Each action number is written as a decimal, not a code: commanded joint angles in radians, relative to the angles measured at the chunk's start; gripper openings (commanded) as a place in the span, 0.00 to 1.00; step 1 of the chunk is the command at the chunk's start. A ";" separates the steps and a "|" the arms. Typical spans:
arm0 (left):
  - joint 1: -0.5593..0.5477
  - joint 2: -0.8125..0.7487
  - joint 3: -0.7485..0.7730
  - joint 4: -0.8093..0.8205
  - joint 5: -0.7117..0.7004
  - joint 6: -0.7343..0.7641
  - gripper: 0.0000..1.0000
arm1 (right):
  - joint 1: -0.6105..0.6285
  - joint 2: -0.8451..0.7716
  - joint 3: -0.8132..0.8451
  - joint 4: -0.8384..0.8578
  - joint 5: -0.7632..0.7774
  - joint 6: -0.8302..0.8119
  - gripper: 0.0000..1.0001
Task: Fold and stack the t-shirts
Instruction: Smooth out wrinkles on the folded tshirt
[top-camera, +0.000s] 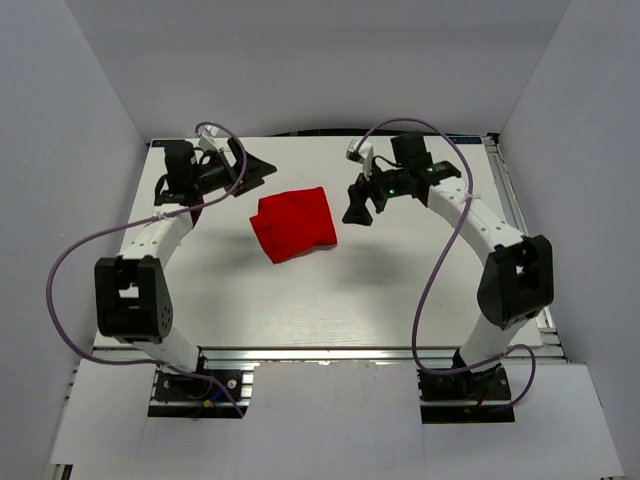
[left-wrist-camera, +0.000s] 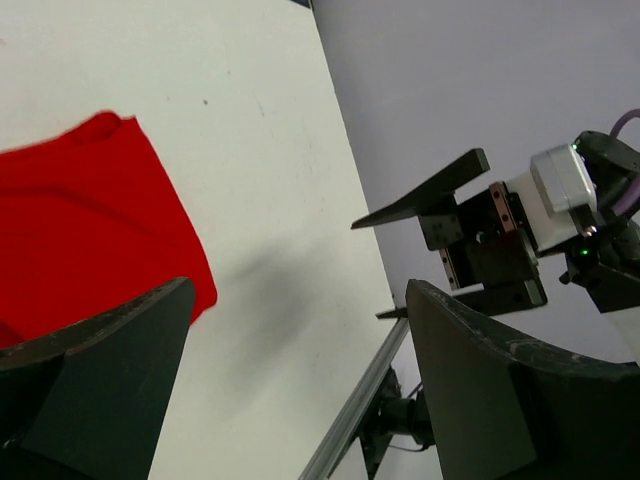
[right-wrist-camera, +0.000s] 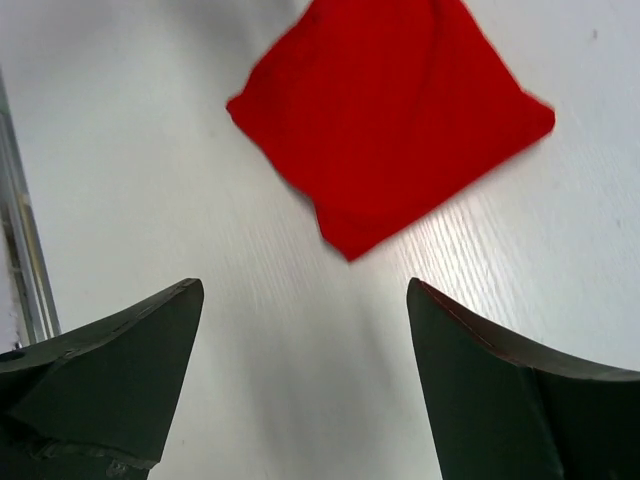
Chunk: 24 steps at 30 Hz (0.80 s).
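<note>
T-shirt (top-camera: 294, 225) is laid folded between both tools. Left tool (top-camera: 258, 168) and right tool (top-camera: 362, 208) are spread apart, empty.

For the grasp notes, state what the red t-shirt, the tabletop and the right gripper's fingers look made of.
Red t-shirt: soft matte cloth, creased and folded over. Tabletop: white board, faint wood-grain lines, slight sheen; possibly laminate. Right gripper fingers: dark matte hard plastic, probably; edges scuffed.

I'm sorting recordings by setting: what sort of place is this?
Probably a lab robot test cell: white panels enclose a white table edged with aluminium rail, with one red t-shirt on it.
</note>
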 joint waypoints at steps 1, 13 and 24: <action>-0.004 -0.136 -0.072 -0.067 -0.030 0.083 0.98 | 0.000 -0.086 -0.067 0.002 0.098 -0.035 0.89; -0.007 -0.564 -0.290 -0.203 -0.127 0.201 0.98 | -0.003 -0.416 -0.318 0.172 0.293 -0.022 0.89; -0.007 -0.741 -0.405 -0.285 -0.182 0.234 0.98 | -0.028 -0.523 -0.443 0.208 0.339 0.120 0.89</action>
